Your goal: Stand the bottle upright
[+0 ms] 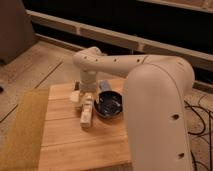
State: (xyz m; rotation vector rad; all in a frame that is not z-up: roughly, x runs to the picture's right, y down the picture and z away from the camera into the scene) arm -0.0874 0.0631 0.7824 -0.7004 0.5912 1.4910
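Lying left of the dark round bowl point(99, 106), the slim cream-white plastic bottle point(86, 116) isn't upright yet; the gripper point(84, 100) is over it, its hold I cannot tell.

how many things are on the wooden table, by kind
dark round bowl: 1
slim cream-white plastic bottle: 1
small blue-grey item behind the bowl: 1
small pale item, kind unclear: 1
total: 4
The robot's tool is above the bottle, beside the bowl, and is not counted.
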